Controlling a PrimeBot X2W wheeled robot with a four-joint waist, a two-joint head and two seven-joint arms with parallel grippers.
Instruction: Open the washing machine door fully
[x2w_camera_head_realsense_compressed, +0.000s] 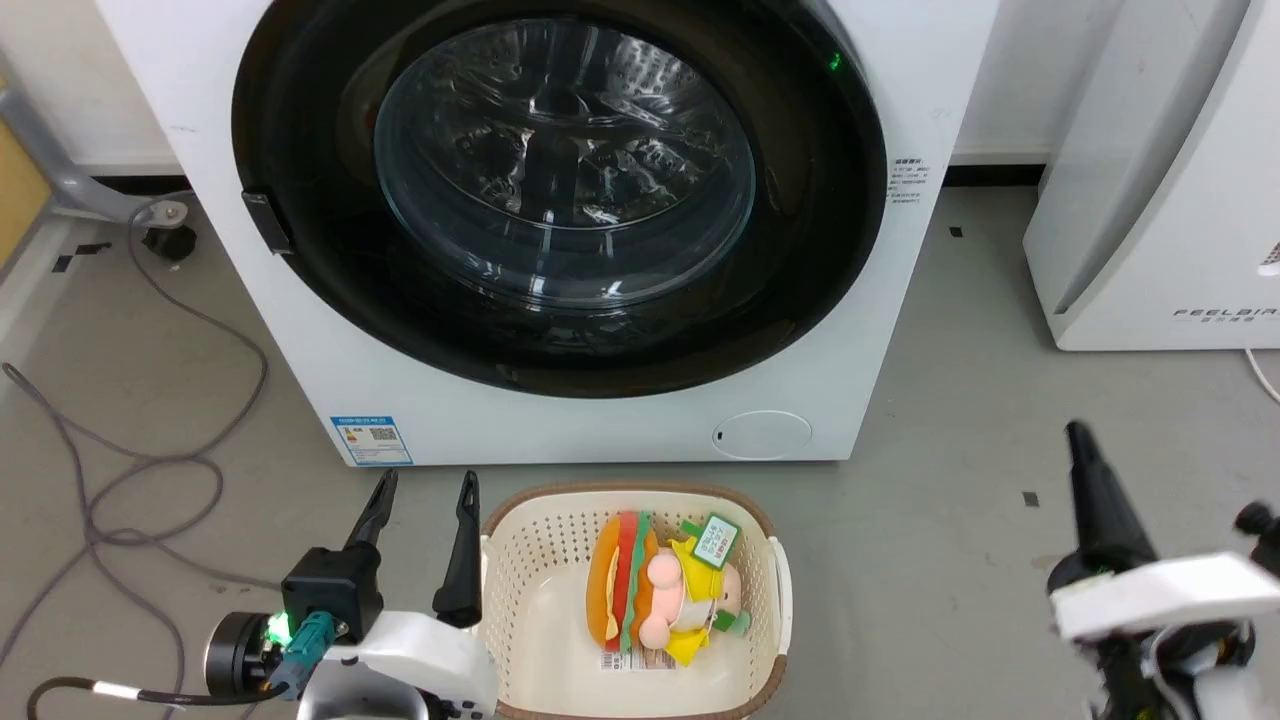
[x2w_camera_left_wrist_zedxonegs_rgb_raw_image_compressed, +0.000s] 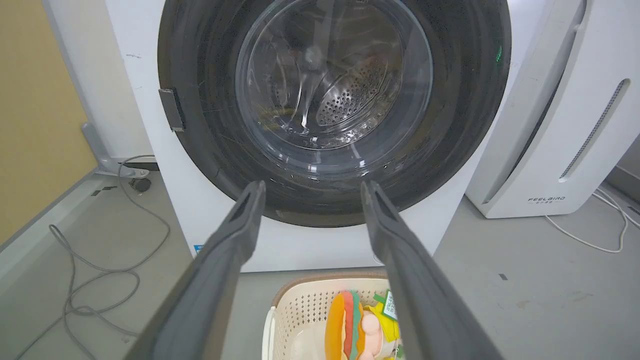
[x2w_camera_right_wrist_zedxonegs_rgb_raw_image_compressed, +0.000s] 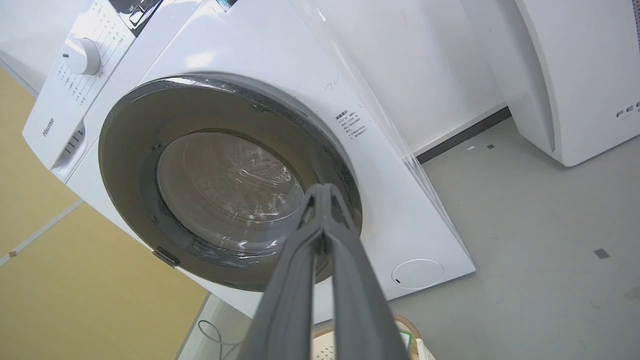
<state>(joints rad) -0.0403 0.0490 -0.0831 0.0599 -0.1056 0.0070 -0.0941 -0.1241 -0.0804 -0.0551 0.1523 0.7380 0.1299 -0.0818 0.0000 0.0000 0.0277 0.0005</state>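
- The washing machine (x2w_camera_head_realsense_compressed: 600, 430) is my reference. There is one of it, standing square ahead of me.
- The door (x2w_camera_head_realsense_compressed: 560, 190) covers most of the machine's front. There is one, and it looks closed, lying flush against the front, so I judge that none of the opening has been done.
- There is one small dark tab (x2w_camera_head_realsense_compressed: 268, 222) on the door's rim, on the machine's left edge about halfway up. Its long side runs along the rim, nearly upright.
- I take the tab for the pull point. If so, the hinge is on the machine's right and the door would swing out that way.
- The left gripper (x2w_camera_head_realsense_compressed: 427, 480) hangs low in front of the machine's lower left corner. Its fingers are spread wide, empty and pointing at the door.
- From that gripper the tab lies up and a little to the left, on its own side.
- The right gripper (x2w_camera_right_wrist_zedxonegs_rgb_raw_image_compressed: 324, 190) is off the machine's lower right corner, well apart from the tab. Its fingertips are pressed together on nothing.
- That makes two grippers, and the left is clearly the nearer one for the pull.
- One basket (x2w_camera_head_realsense_compressed: 780, 580) sits on the floor just in front of the machine, between the grippers. It holds a burger toy (x2w_camera_head_realsense_compressed: 620, 590) and other soft bits I can't count.
- An opening door might pass above the basket.
- One other white appliance (x2w_camera_head_realsense_compressed: 1150, 200) stands to the machine's right.
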